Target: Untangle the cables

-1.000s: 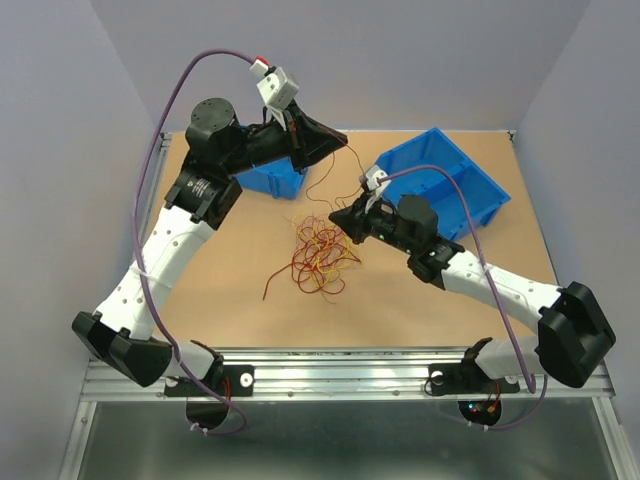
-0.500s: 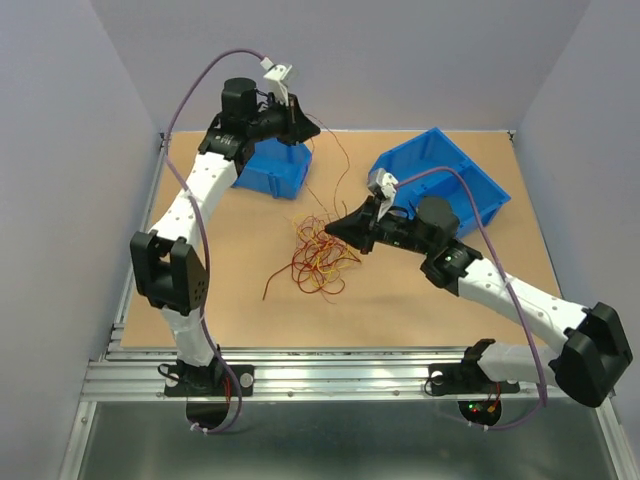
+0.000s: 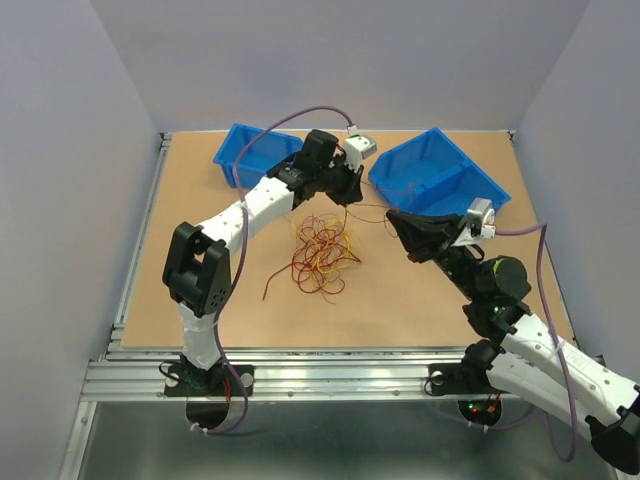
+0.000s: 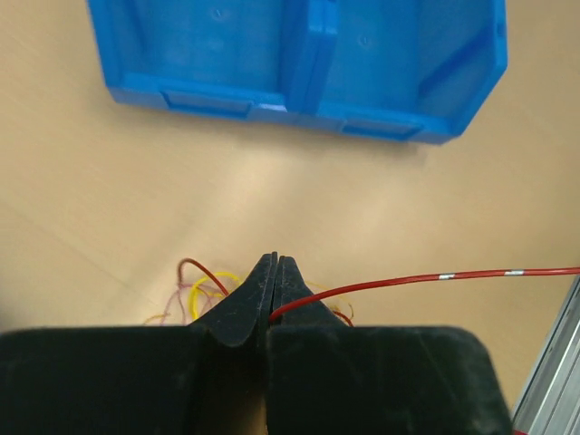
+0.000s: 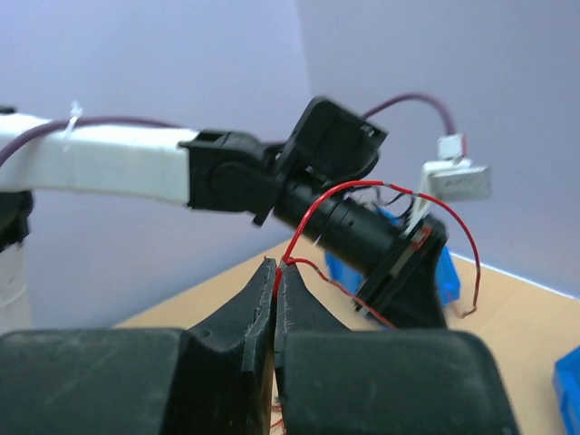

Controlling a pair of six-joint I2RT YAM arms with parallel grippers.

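Observation:
The cables [image 3: 320, 250] lie as a curly tangle of thin yellow, orange and dark red wires on the table's middle. My left gripper [image 3: 347, 198] hangs just behind the tangle, shut on one red wire [image 4: 408, 280] that runs off to the right; part of the tangle [image 4: 201, 285] shows behind its tips [image 4: 275, 265]. My right gripper [image 3: 392, 217] is to the right of the tangle, raised, and shut [image 5: 276, 269] on the same kind of red wire [image 5: 362, 186], which loops up in front of the left arm's wrist [image 5: 335, 172].
Two blue bins stand at the back: one at the back left [image 3: 252, 155], a divided one at the back right [image 3: 440, 180], also in the left wrist view [image 4: 308, 63]. The metal rail [image 3: 330, 370] runs along the near edge.
My left arm has swung down from over the back-left bin to just behind the tangle. My right arm has drawn back to the right and risen. A red wire now spans the two grippers.

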